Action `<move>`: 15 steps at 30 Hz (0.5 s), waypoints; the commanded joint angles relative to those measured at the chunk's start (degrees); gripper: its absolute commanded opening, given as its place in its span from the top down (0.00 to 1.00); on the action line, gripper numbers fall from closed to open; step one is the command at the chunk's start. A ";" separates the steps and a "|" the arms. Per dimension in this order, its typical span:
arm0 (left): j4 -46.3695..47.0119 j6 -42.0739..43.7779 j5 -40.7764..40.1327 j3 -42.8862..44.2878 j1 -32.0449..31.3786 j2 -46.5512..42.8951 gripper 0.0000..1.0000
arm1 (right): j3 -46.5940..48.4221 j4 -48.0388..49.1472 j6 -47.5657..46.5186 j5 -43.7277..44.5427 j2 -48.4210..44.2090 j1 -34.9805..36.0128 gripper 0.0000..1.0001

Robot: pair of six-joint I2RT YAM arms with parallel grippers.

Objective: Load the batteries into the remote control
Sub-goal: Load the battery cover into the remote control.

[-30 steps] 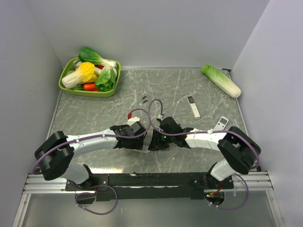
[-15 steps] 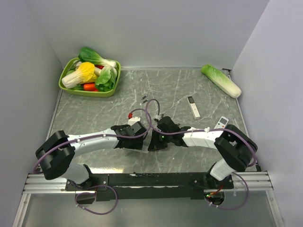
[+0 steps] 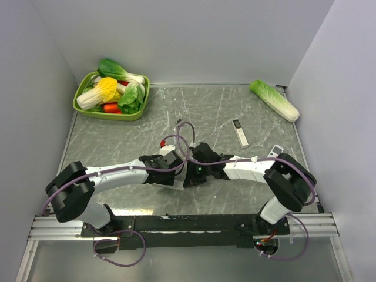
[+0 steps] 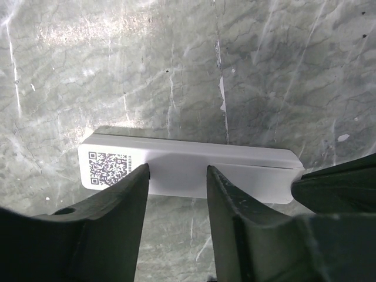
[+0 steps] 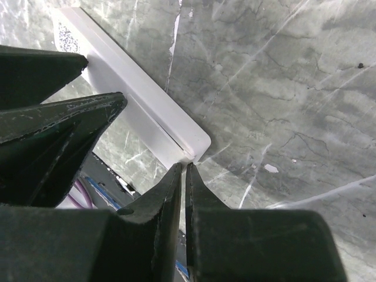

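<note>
left tool (image 4: 177, 171) is sitting half open over the remote (image 4: 252, 175). right tool (image 5: 183, 168), nearly closed, should be prying its end gently.

Both arms are built of glossy white tubular links (image 3: 117, 172) joined by bulky black joint housings (image 3: 69, 194), with purple cables (image 3: 143, 247) running along them and looping off the bases. A small red connector (image 3: 161, 143) shows at the left wrist, a green light (image 3: 200, 170) at the right. The left tool (image 4: 176, 176) and right tool (image 5: 183, 171) each have two matte black, tapering fingers. The bases share a black plate (image 3: 188, 223) on a silver aluminium rail (image 3: 53, 226).
</note>
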 commanded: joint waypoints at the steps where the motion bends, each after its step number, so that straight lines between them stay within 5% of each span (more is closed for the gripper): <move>1: 0.04 -0.21 3.09 -0.09 -0.64 2.08 0.53 | 4.49 1.75 -0.46 -0.45 2.92 1.76 0.91; 8: 1.27 -0.65 3.53 -0.97 -0.72 1.03 0.55 | 5.99 0.86 -1.34 0.25 3.11 2.03 0.89; 15: 0.22 -2.40 -2.18 -1.05 0.85 -7.66 0.31 | 4.67 -6.61 -7.48 11.67 -7.43 1.68 0.64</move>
